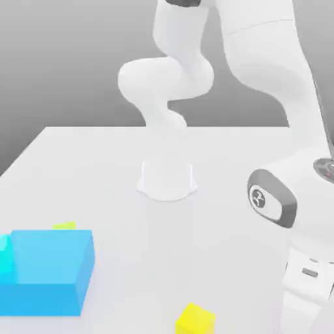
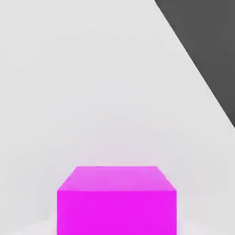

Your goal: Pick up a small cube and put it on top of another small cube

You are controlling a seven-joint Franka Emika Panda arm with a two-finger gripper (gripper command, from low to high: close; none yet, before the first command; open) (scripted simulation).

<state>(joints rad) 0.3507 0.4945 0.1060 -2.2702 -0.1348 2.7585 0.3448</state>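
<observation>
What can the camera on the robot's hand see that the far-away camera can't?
The hand view has a bright pink cube sitting close up on the table, and a dark strip past the table's edge.

The exterior view has the white robot arm, a big blue block at the exterior view's left, a small yellow cube near the front, and another yellow cube peeking out behind the blue block.

Both have the plain white table.

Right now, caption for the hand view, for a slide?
Hand view: magenta cube sits close below the camera on the white table.
</observation>
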